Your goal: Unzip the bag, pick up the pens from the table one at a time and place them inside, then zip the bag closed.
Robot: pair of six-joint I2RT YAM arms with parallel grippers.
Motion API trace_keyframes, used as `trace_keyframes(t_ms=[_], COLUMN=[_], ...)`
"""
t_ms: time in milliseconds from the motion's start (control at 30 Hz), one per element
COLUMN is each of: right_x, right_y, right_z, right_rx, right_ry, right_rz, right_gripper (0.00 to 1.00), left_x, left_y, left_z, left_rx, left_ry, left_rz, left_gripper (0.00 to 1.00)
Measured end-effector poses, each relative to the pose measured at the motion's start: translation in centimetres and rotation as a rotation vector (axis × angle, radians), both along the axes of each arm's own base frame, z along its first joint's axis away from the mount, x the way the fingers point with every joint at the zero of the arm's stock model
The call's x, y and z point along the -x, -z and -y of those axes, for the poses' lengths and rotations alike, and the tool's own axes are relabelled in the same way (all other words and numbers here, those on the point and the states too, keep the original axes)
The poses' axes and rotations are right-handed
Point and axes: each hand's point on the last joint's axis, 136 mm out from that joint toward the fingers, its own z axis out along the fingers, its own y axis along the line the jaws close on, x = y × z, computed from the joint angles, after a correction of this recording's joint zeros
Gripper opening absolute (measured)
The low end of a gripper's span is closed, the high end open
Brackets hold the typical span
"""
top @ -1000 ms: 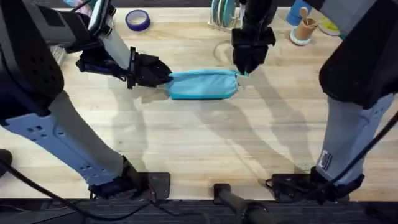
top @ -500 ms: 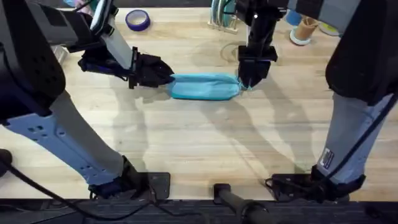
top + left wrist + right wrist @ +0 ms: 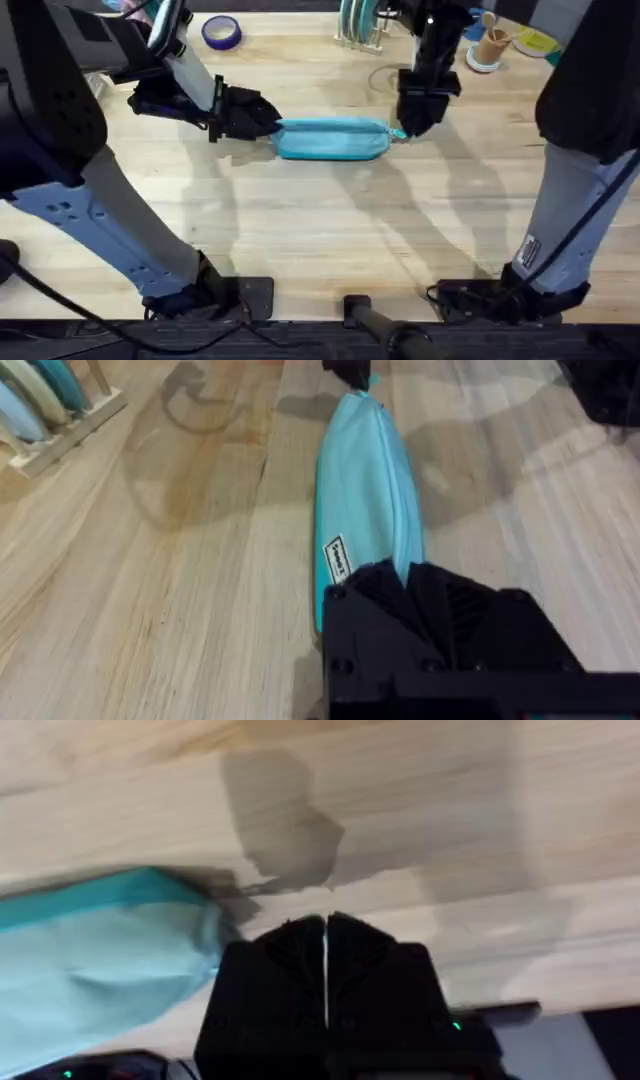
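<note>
bag (image 3: 331,139) on table (image 3: 330,230) between both grippers.

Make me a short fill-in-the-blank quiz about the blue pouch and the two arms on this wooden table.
1. The left gripper clamps one end of the slim light blue fabric pouch, which lies flat on the pale ____ table.
2. The right gripper, fingers pressed ____, sits at the pouch's opposite end.
3. The zipper along the pouch looks ____.

Missing words: wooden; together; closed

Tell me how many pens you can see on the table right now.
0. No pens lie on the bare table. The bag lies zipped between the left gripper and the right gripper; any pens inside would be hidden.
</note>
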Motion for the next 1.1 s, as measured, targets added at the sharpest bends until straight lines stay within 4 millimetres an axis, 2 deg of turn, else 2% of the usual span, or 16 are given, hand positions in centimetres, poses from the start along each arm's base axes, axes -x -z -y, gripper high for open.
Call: trace_keyframes(t_ms=[167,300,567,900,1100], right_x=[-1.0,-1.6,-2.7,-2.7,-2.1], right_y=[0.3,-0.3,-4.5,-7.0,-10.6], right_z=[4.2,5.7,5.5,5.1,3.7], right_rx=[0.116,0.157,0.148,0.132,0.104], right_ry=[-0.002,-0.009,-0.047,-0.072,-0.12], right_rz=[0.028,0.06,0.191,0.262,0.363], right_gripper=[0.033,0.033,0.033,0.033,0.033], left_x=[0.0,0.0,0.0,0.0,0.0], left_y=[0.2,0.2,0.2,0.2,0.2], left_z=[-0.4,-0.5,-0.5,-0.5,-0.5], left_rx=[-0.009,-0.009,-0.01,-0.01,-0.01], left_ry=[-0.007,-0.01,-0.009,-0.009,-0.009], left_rz=[-0.001,-0.001,-0.001,-0.001,-0.001], left_gripper=[0.042,0.042,0.042,0.042,0.042])
